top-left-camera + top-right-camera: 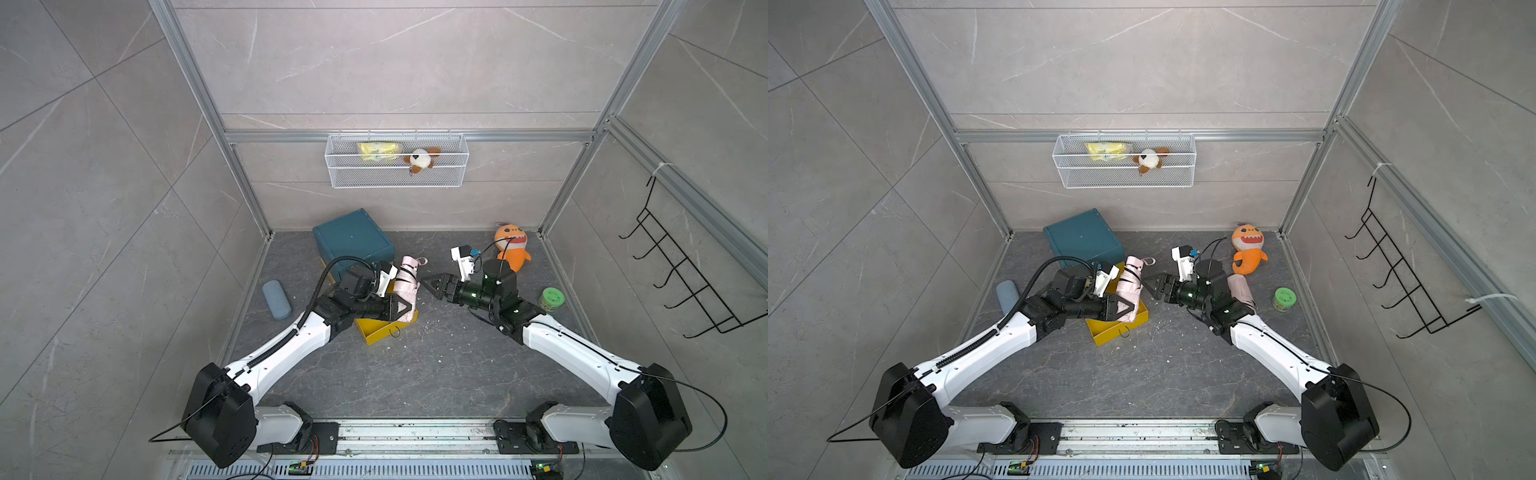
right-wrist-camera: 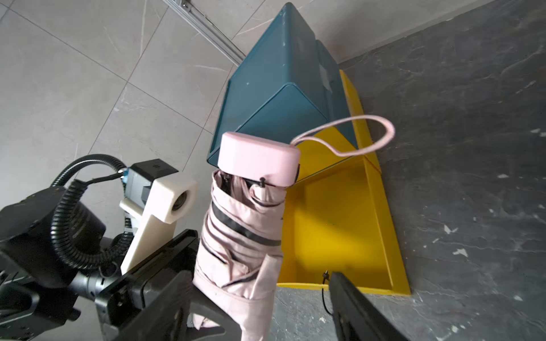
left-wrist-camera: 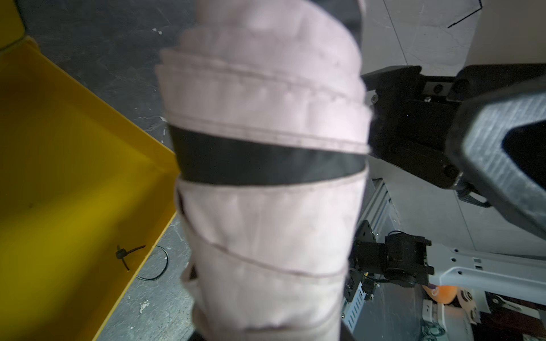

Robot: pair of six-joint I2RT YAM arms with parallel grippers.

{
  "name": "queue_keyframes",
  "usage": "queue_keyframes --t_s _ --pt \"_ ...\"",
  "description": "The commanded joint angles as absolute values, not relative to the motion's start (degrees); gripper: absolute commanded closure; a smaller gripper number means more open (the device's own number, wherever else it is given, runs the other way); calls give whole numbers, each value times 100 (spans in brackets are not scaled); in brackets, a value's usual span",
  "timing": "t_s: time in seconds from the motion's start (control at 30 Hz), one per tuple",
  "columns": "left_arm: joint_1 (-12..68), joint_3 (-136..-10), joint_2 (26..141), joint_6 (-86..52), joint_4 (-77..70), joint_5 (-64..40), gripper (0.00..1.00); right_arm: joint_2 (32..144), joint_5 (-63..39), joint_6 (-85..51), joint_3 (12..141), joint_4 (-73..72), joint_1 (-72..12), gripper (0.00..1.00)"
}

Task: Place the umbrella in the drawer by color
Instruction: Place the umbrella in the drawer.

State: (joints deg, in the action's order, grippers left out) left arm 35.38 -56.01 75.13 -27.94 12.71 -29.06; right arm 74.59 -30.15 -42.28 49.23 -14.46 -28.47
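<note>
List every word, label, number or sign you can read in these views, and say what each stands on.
None can be read.
Green jar lid: pale print, too small to read.
Yellow packet in the wire basket: markings too blurred to read.

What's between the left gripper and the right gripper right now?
The folded pink umbrella, clamped in the left gripper over the yellow drawer. The open right gripper is close beside it. Both top views show this.
</note>
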Motion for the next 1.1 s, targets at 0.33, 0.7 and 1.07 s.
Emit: queue_keyframes --t_s 0.33,0.7,1.07 --pt "3397 -5722 7664 -2778 527 -4415 85 7868 -3506 -4875 4651 -3058 -2865 25" --pt "3362 -5713 7752 -2943 209 -4757 84 8359 -3734 -5268 4684 -3708 -2902 29" --pt "3270 -5669 7743 -3111 9 -5116 81 8508 -3912 -5401 4646 -3964 -2909 61"
